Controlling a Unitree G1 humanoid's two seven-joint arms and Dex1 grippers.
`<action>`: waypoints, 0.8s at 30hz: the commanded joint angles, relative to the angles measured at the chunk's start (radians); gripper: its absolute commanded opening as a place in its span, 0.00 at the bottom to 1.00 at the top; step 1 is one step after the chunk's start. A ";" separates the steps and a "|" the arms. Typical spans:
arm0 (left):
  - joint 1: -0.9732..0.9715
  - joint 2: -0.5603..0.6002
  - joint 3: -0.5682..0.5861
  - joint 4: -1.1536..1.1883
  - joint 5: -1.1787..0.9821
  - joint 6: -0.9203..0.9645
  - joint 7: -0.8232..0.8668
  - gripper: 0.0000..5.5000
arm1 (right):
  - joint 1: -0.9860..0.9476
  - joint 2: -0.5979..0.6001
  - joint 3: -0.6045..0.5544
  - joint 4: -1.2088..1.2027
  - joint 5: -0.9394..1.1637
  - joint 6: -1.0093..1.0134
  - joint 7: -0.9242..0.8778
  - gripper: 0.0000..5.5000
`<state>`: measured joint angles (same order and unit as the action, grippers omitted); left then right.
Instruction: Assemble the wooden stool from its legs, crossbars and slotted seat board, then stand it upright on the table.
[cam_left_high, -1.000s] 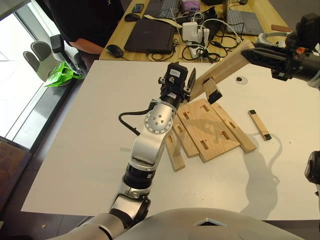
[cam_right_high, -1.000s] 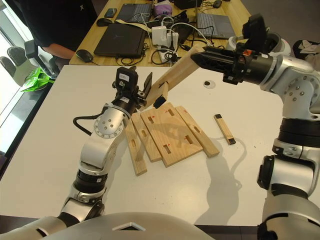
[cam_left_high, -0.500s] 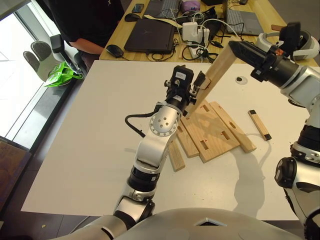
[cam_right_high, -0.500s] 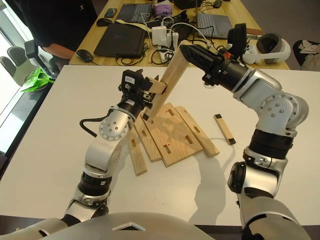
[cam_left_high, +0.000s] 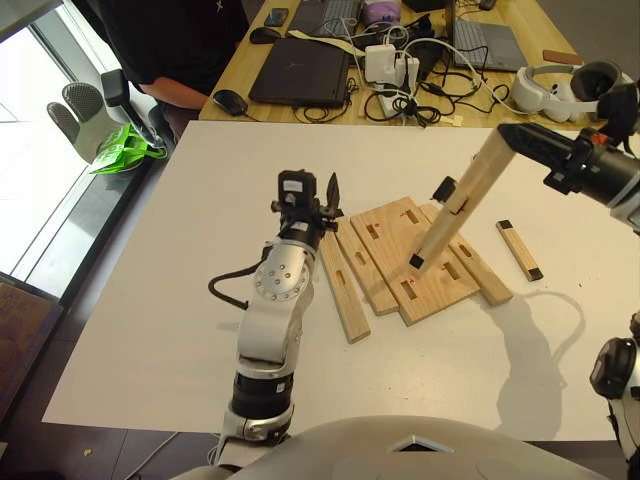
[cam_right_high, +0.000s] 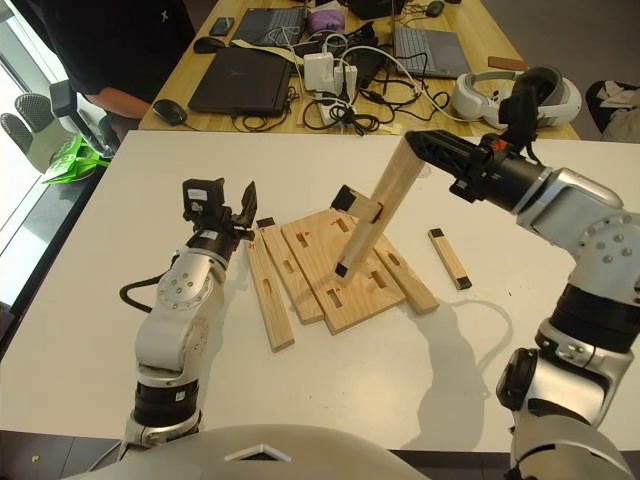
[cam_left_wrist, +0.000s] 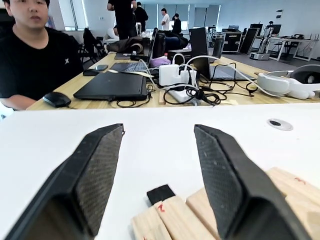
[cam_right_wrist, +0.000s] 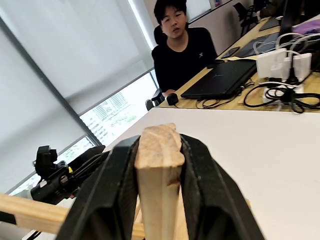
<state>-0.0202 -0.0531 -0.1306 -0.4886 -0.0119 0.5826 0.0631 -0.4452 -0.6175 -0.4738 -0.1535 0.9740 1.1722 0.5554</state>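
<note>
Between your right gripper's (cam_right_wrist: 159, 165) fingers (cam_right_wrist: 117, 170) sits the top end of a wooden leg (cam_left_high: 455, 205), pinched on two opposite faces. From that grip the leg slants down and toward your left. A short crossbar stub (cam_right_high: 355, 200) juts from its side, and its dark-capped foot sits over plain wood between the slots in the seat board (cam_left_high: 392, 240). You cannot tell whether the foot touches the wood or hangs just above it. The seat board lies flat around the middle of the table (cam_left_high: 180, 300), a little toward the right edge.

Your left gripper (cam_left_wrist: 159, 145) hangs with its fingers spread and holding nothing, just off the board's left end, above a loose slat (cam_left_high: 343, 290). A short crossbar (cam_left_high: 519, 250) lies apart from the board, nearer the right edge.

Main risks, as I judge them:

- **Pivoting in the grip:** You hold the leg by its very end, so any side load at the foot may turn it between the fingers.
- **Jamming or skating:** If you press down while the leg is this tilted, the foot will likely jam at a slot's lip or slide across the board.
- **Board sliding:** Nothing holds the board, so a push could send it toward the right edge and into the short crossbar.
- **Stub catching:** The stub may catch the board's edge as you bring the leg upright.
</note>
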 joint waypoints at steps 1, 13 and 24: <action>0.119 -0.105 0.012 -0.044 -0.058 -0.025 0.049 0.47 | 0.114 0.022 -0.061 -0.080 -0.036 -0.075 -0.071 0.19; 0.157 -0.061 0.024 -0.020 -0.132 -0.105 0.111 0.47 | 0.211 -0.120 -0.078 -0.052 -0.051 -0.166 0.017 0.19; 0.164 -0.052 0.030 0.007 -0.147 -0.140 0.132 0.47 | 0.243 -0.093 -0.161 -0.143 0.137 -0.080 -0.083 0.19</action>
<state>0.1402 -0.0527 -0.0996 -0.4922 -0.1518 0.4478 0.1881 -0.2266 -0.7126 -0.6185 -0.2671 1.0806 1.0719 0.4890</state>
